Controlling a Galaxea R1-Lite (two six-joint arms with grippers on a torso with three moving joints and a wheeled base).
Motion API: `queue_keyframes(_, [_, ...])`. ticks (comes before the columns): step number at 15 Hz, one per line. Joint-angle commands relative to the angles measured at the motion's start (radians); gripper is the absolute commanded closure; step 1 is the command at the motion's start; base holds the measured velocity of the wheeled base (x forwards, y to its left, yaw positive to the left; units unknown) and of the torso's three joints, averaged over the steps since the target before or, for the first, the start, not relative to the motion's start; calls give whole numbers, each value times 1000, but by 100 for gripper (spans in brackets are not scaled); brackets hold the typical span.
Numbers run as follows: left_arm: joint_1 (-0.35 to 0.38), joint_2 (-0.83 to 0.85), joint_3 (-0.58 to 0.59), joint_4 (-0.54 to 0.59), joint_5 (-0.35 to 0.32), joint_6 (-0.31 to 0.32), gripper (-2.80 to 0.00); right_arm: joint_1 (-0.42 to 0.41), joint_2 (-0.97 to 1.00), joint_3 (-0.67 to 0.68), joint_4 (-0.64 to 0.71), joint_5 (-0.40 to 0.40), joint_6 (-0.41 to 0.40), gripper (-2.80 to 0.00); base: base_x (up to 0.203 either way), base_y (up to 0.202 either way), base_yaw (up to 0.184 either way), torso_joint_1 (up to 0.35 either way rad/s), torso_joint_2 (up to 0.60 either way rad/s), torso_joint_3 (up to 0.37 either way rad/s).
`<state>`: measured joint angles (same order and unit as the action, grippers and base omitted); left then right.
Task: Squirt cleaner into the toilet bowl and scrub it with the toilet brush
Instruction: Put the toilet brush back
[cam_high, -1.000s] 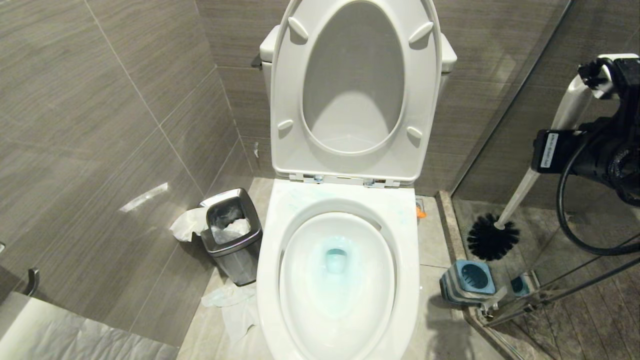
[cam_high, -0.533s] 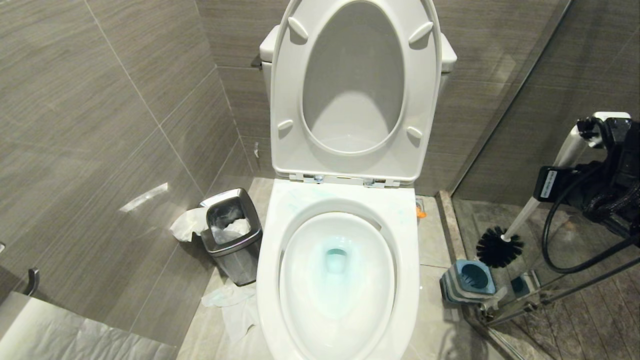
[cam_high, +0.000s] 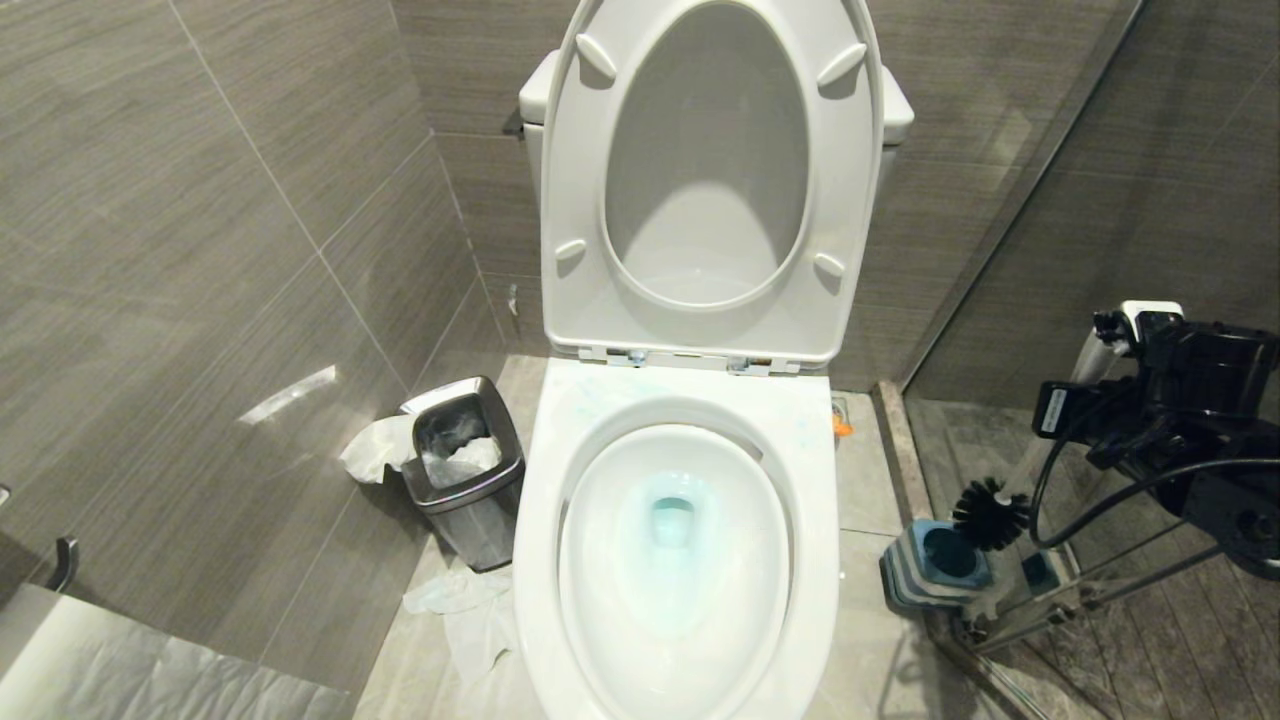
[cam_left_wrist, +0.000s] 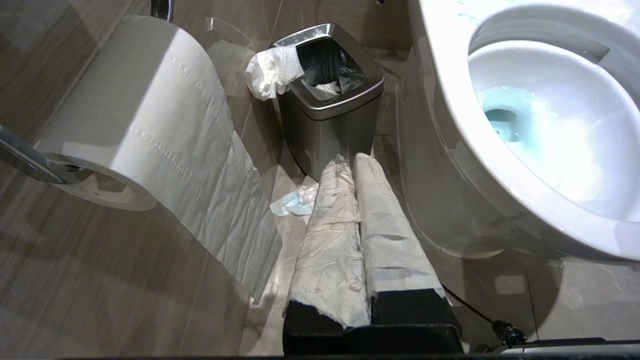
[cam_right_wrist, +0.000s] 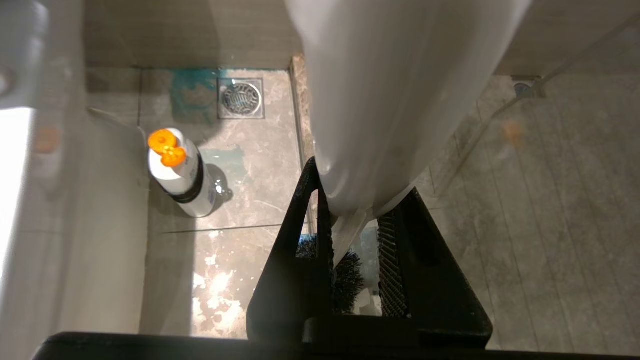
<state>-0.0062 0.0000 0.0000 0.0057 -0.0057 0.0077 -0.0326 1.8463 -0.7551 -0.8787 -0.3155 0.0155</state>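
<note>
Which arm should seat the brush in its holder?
Right. The right gripper already clamps the toilet brush just above the holder. The left gripper is shut, near the waste bin.

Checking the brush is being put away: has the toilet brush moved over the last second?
Yes. The toilet brush has come down, its head now at the holder mouth.

A tiled bathroom: a white toilet (cam_high: 690, 400) with raised seat stands against grey wall tiles (cam_high: 220, 200), beside a steel waste bin (cam_high: 465, 470), a toilet-paper roll (cam_left_wrist: 125, 115) and a floor drain (cam_right_wrist: 241, 98).
</note>
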Motion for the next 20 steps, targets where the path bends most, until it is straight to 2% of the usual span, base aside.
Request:
queue_keyframes(1, [0,0,2,0,0,0,0,-6,94,-5,-34,-2,-1,0,0,0,0,0,0,0])
queue_keyframes(13, [0,0,2,0,0,0,0,-40,340,-83,-183,-2,-4,0,0,0,0,0,0,0])
queue_keyframes(17, [0,0,2,0,0,0,0,-44,420,-87,-280,-3,-6,0,0,0,0,0,0,0])
queue_keyframes(20, [0,0,2,0,0,0,0,-46,437,-89,-295,28,-9,0,0,0,0,0,0,0])
